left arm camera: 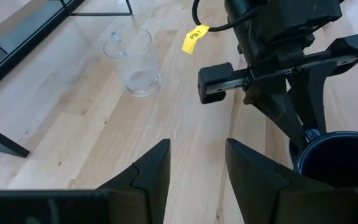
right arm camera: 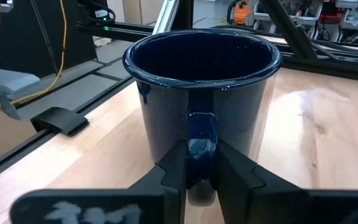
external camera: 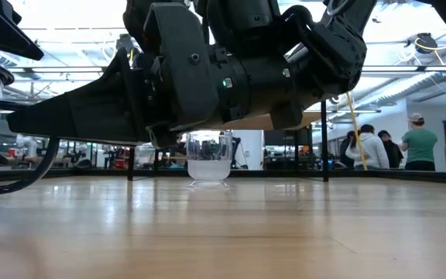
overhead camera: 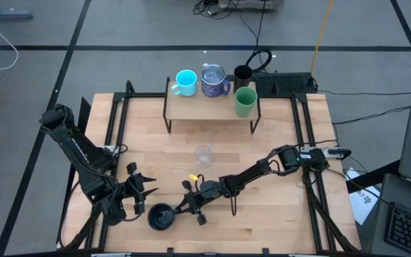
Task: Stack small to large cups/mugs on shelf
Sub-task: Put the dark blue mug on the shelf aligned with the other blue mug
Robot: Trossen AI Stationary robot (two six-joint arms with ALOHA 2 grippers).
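Observation:
A dark blue handled mug point(overhead camera: 161, 216) point(right arm camera: 201, 68) stands upright near the table's front edge. My right gripper point(overhead camera: 183, 208) point(right arm camera: 201, 167) reaches it from the right and is shut on it. My left gripper point(overhead camera: 137, 195) point(left arm camera: 197, 155) hangs open just left of the mug and holds nothing. A small clear glass point(overhead camera: 203, 154) point(left arm camera: 132, 62) stands on its base at mid-table. On the shelf point(overhead camera: 198, 108) stand a cyan mug point(overhead camera: 185, 82), a blue-purple mug point(overhead camera: 213, 81), a black tumbler point(overhead camera: 243, 73) and a green cup point(overhead camera: 245, 101). My right gripper pinches the mug's handle point(right arm camera: 201, 134), on the side of the mug facing the gripper, between its two fingers point(right arm camera: 174, 169). The fingers come in about level from the table's right. The mug stands upright with its base on the table.
Black frame rails point(overhead camera: 120, 121) run along the table's left and right sides. A yellow tag point(left arm camera: 193, 37) hangs on my right arm's cable. The shelf's thin legs point(left arm camera: 98, 7) stand beyond the glass. People point(external camera: 370, 147) stand in the room behind the table.

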